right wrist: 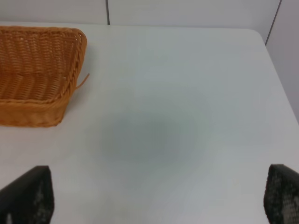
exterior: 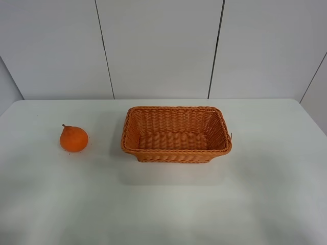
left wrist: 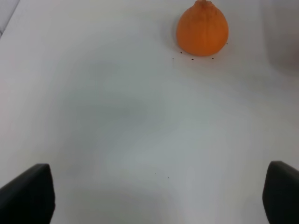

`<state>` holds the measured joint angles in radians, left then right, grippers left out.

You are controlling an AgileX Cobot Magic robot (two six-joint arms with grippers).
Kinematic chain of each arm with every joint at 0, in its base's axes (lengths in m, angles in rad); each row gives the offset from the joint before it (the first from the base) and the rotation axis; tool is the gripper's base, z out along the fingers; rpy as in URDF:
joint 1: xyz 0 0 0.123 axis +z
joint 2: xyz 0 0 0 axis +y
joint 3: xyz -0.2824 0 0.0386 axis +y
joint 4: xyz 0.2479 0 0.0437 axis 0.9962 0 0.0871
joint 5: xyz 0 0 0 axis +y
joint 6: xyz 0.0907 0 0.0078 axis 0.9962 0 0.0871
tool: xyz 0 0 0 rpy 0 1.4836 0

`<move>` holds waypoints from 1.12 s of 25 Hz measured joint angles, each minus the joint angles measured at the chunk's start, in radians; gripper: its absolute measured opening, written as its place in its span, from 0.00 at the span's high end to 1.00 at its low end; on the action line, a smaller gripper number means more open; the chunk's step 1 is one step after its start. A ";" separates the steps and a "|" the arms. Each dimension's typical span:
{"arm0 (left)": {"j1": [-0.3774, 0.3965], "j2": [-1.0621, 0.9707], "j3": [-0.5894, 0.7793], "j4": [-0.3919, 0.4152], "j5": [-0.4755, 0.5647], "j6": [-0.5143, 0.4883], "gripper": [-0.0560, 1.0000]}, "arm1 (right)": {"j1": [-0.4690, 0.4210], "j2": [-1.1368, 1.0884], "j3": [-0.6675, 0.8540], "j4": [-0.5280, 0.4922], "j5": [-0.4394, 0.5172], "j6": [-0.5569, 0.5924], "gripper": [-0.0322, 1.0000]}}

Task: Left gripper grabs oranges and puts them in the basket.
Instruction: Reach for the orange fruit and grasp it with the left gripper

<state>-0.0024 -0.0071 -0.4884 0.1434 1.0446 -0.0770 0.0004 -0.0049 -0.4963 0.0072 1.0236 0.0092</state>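
Note:
The orange sits on the white table at the left, upright, with its short stem on top. It also shows in the left wrist view, well ahead of my left gripper, which is open and empty with its black fingertips wide apart. The wicker basket stands at the table's middle and is empty. It also shows in the right wrist view, off to one side of my right gripper, which is open and empty. Neither arm shows in the exterior high view.
The white table ends at a white panelled wall behind. Small dark specks lie on the table around the orange. A loose wicker strand sticks out from the basket's corner.

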 joint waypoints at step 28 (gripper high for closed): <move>0.000 0.267 -0.072 0.000 -0.128 0.086 0.00 | 0.000 0.000 0.000 0.000 0.000 0.000 0.30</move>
<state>-0.0024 0.2603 -0.5606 0.1434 0.9161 0.0090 0.0004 -0.0049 -0.4963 0.0072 1.0236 0.0092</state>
